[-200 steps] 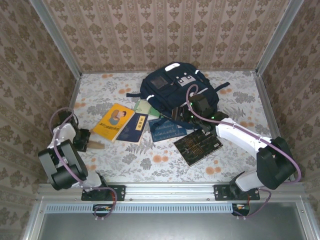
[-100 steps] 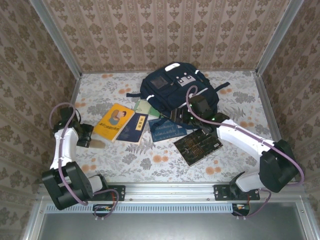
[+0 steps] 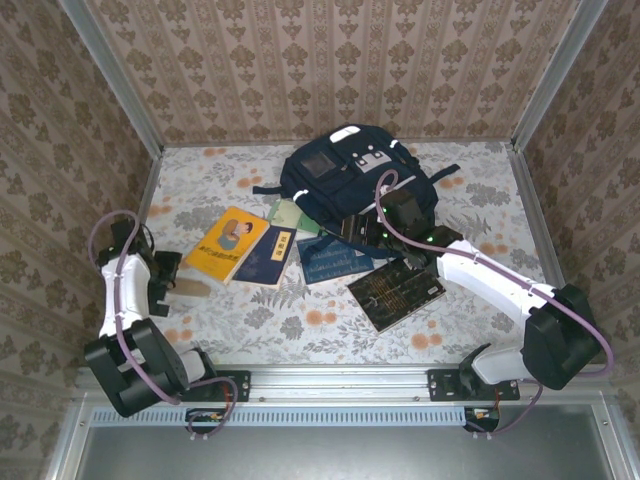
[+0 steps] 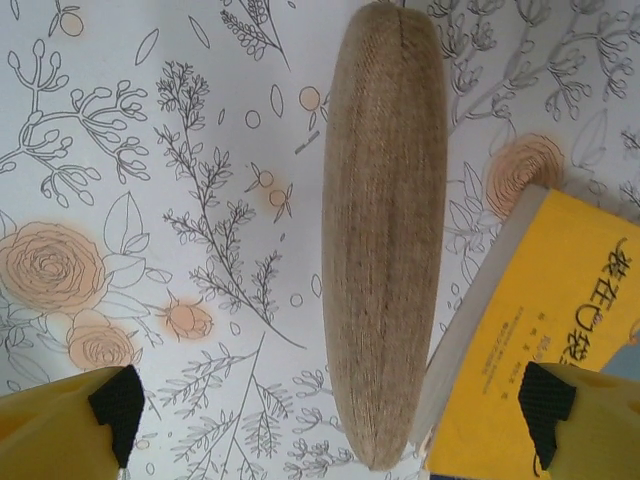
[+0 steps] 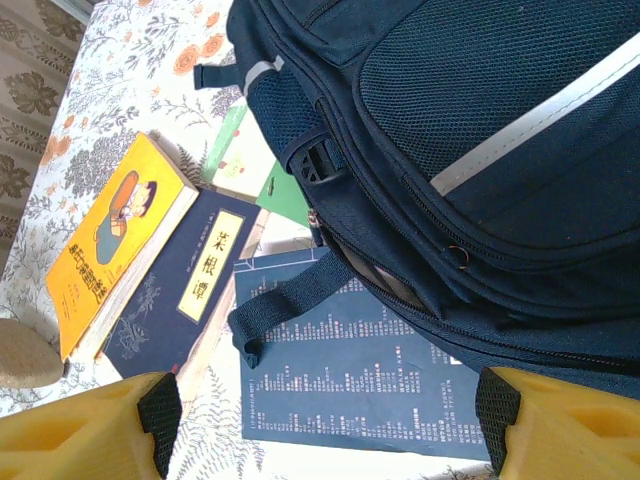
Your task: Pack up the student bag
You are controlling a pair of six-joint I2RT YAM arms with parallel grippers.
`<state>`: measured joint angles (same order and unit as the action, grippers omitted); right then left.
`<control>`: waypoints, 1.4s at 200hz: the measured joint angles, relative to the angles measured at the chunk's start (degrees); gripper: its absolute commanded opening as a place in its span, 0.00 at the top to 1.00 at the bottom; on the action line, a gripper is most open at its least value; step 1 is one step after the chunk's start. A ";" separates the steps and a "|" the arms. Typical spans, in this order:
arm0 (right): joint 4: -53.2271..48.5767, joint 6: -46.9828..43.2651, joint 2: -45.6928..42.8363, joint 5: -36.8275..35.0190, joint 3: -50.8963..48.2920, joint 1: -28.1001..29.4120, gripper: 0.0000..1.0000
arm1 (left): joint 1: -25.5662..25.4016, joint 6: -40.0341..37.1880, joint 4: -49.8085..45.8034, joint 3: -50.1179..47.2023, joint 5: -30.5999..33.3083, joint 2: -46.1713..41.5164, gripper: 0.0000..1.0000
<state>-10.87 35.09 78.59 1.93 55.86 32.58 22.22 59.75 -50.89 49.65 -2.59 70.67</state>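
student bag (image 5: 470,130) cut by top and right edges, green book (image 5: 232,150) partly under it, yellow book (image 4: 560,300) at left

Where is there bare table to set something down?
Free: the far-left corner beside the student bag; the right side past it; the near strip between the black book and the rail. Crowded: the centre, where books fan out from the bag, and around the tan pouch by the yellow book.
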 measured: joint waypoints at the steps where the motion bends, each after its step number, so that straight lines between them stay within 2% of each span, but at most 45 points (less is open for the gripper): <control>1: 0.00 0.00 0.00 0.00 0.00 0.00 0.20 | 0.04 0.00 0.09 -0.02 -0.02 0.09 0.00; 25: 0.28 0.00 0.00 0.02 -0.22 0.00 0.20 | 0.74 0.00 3.61 -0.20 -0.68 5.31 0.01; 52: 0.42 -0.02 0.02 0.00 -0.61 0.00 0.20 | 0.87 0.22 8.20 -1.33 -1.33 9.75 0.12; 76: 0.44 -0.17 0.09 0.00 -0.96 0.00 0.21 | 1.14 0.31 11.67 -3.10 -2.14 11.39 0.30; 108: 0.42 -0.17 0.22 0.00 -0.96 0.04 0.22 | 1.07 0.90 14.84 -3.87 -2.45 12.63 0.61; 133: 0.42 -0.17 0.22 0.00 -0.96 0.22 0.22 | 1.07 0.87 15.50 -3.91 -2.36 12.24 0.71; 177: 0.42 -0.13 0.22 0.00 -0.96 0.33 0.22 | 1.05 0.92 14.56 -3.91 -2.34 9.86 0.72; 220: 0.39 -0.15 0.20 -0.07 -0.96 0.33 0.22 | -1.11 1.60 10.99 -3.85 -2.14 2.03 0.72; 265: -0.07 -0.17 -0.94 -0.22 -0.90 0.33 0.22 | -11.47 5.09 9.03 -1.05 -0.72 -9.05 0.69; 280: -0.11 -0.02 -1.25 -0.13 -0.59 0.33 0.22 | -17.16 7.08 10.99 -0.46 0.15 -12.02 0.69</control>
<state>-10.98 35.07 77.34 1.80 55.27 32.91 5.06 66.83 -39.90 49.19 -2.44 58.65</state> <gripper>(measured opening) 0.781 0.337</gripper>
